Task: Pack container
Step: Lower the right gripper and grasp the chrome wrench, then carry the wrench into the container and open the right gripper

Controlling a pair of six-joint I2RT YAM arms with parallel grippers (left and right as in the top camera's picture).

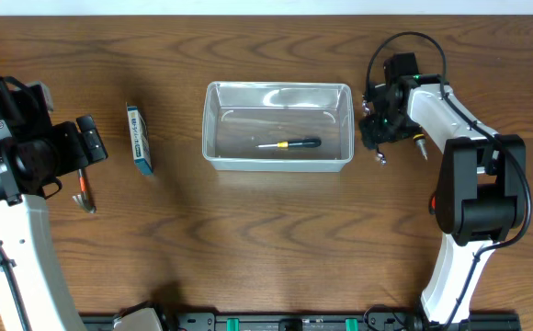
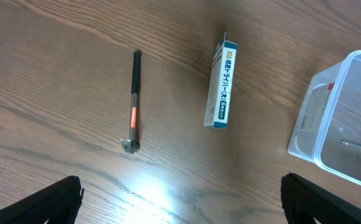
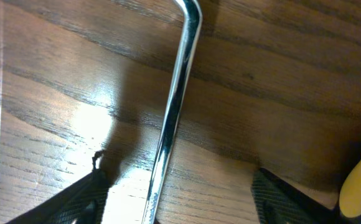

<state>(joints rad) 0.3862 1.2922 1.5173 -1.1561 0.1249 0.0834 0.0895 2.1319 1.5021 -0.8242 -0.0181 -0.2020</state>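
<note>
Container (image 1: 277, 87): clear plastic tub with rounded corners and a rim, at mid-counter (image 1: 276, 248), long side across. The paper label on its left end wall is too small to read. Inside, on the floor, lies one screwdriver (image 1: 289, 144) with a black-and-yellow handle.

Left of the tub, apart from it: a narrow blue-and-white box (image 2: 221, 84) with Japanese lettering along its white face, not surely legible. Further left lies a thin tool (image 2: 134, 99) with a black grip and an orange band.

Left fingers (image 2: 56, 202): spread wide above the counter, nothing between them.

Right fingers (image 3: 75, 202): just right of the tub, low over the counter and apart, straddling a bent chrome rod (image 3: 174, 106). No contact with it is visible.
</note>
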